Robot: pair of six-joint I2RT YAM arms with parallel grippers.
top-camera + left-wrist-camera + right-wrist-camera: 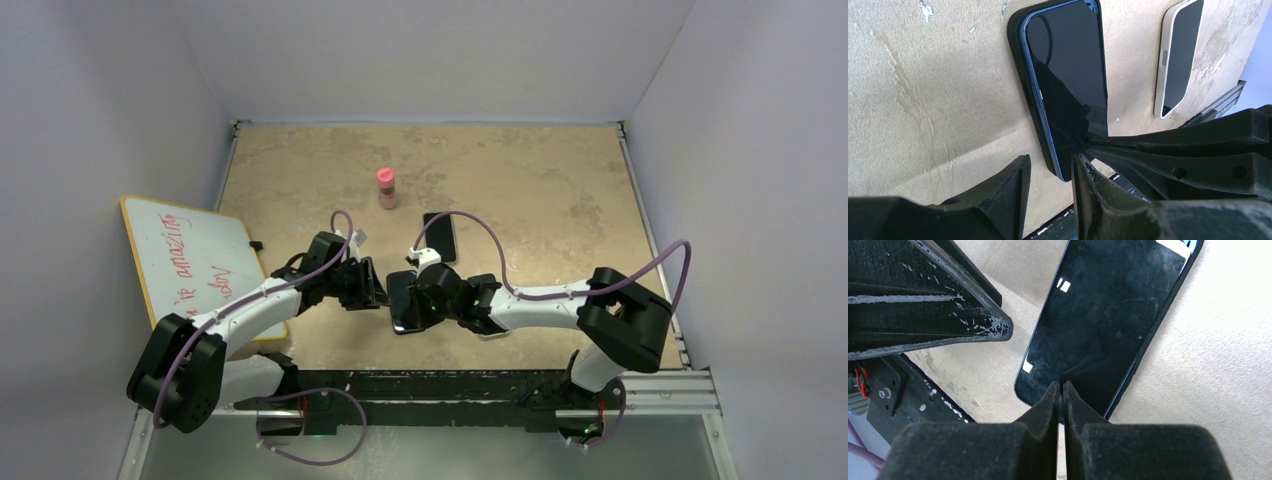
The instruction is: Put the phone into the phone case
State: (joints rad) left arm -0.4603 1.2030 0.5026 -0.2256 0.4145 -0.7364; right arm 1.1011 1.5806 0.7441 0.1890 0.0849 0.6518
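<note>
Top view: left tool (376, 290), right tool (420, 303) seen crowded over phone (399, 318) on surface (540, 190). Left wrist: phone nested in case (1016, 45); left tool parted, empty, perhaps bracing. Right wrist: right tool clenched, pressed on phone, likely seating corner.

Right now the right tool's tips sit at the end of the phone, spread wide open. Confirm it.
Wrong on one point: the right tool is not spread wide open; it is shut, tip against tip. The right wrist view shows it. The tips do sit at the end of the phone.
</note>
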